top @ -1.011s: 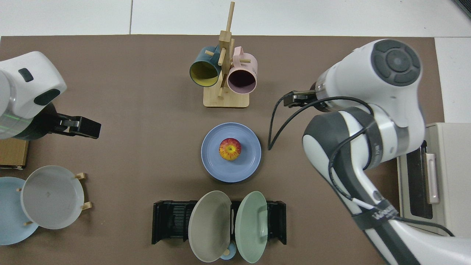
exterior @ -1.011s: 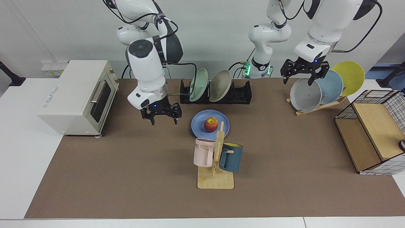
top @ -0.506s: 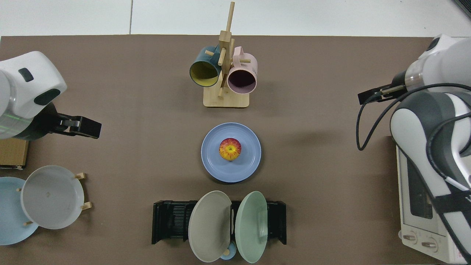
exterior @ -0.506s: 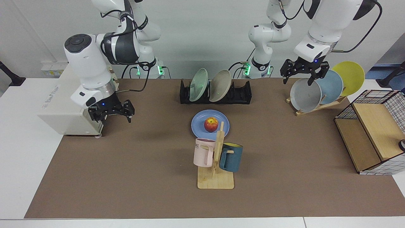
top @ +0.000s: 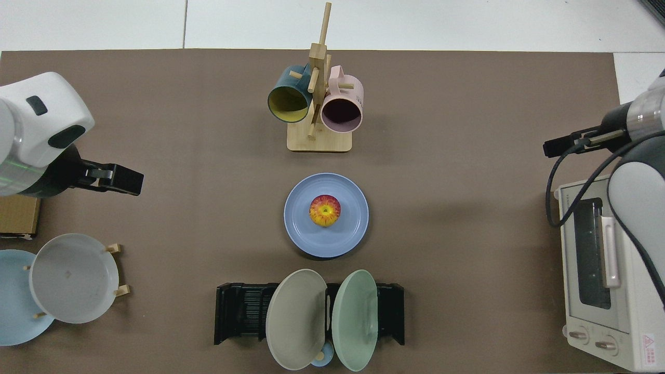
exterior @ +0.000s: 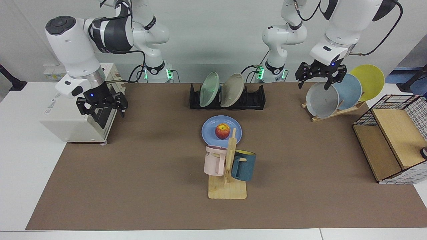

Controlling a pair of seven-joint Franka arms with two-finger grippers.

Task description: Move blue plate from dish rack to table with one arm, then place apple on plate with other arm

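The blue plate (exterior: 222,131) (top: 326,215) lies flat on the brown mat of the table (exterior: 140,173) (top: 457,234), in front of the black dish rack (exterior: 253,98) (top: 236,311). The red apple (exterior: 222,130) (top: 325,210) rests at the plate's middle. My right gripper (exterior: 101,107) hangs open and empty in front of the toaster oven, far from the plate. My left gripper (exterior: 319,77) hangs open and empty above the grey plate on the wooden rack. Both arms stand apart from the plate and the apple.
The dish rack holds a green plate (exterior: 209,89) and a beige plate (exterior: 232,90). A mug tree (exterior: 227,173) with pink and teal mugs stands just in front of the blue plate. A toaster oven (exterior: 80,103) sits at one end, a wooden plate rack (exterior: 337,95) and wire-sided crate (exterior: 393,140) at the other.
My right arm has swung away from beside the plate to the toaster oven and risen, gripper still open. The left arm, plate and apple have not moved.
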